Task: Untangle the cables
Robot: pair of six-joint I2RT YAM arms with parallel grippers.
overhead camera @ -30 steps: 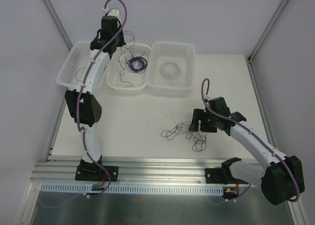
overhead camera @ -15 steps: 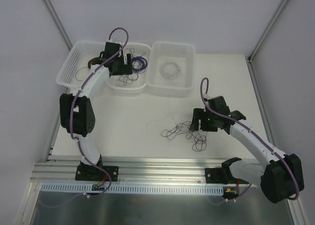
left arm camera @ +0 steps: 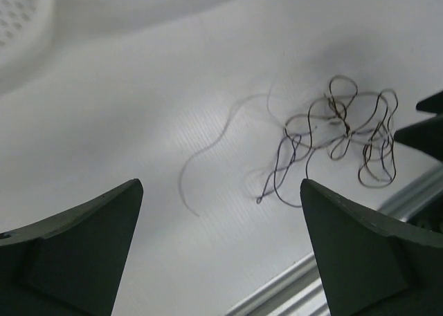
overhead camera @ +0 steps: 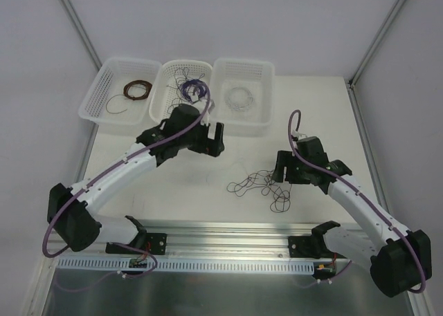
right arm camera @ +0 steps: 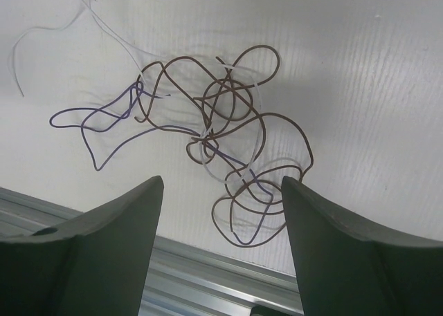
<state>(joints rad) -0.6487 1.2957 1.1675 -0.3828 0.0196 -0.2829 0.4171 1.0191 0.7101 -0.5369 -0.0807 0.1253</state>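
On ribbed white tabletop, hair-thin cables loop loosely; left pincer and right pincer gape.

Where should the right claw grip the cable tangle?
Probably the purple loop splayed out at the cables' left edge in the right wrist view, coming straight down: it lies flat, clear of the crossed brown knot, and the open right claw hangs above.
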